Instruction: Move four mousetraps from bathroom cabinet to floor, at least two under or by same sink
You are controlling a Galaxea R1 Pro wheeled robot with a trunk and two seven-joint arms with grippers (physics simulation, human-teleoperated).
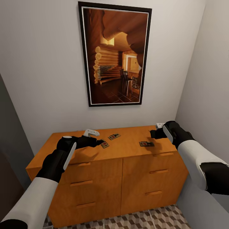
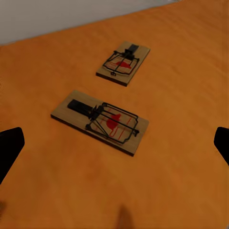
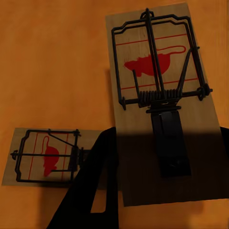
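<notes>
The left pincer (image 1: 101, 142), spread wide, sits just short of the nearest mousetrap (image 1: 104, 144), whose long axis lies crosswise.

Black-framed log-cabin pic (image 1: 115, 54) on white wall (image 1: 41, 79), centre, w/ grey side walls.

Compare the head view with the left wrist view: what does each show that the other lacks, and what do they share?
Head view, not wrist: framed picture, cabinet drawer fronts, cube-patterned floor, a third mousetrap farther right. Wrist, not head: clear detail of the wire springs and red marks. Both: a nearer mousetrap and a farther mousetrap, flat on the cabinet top.
</notes>
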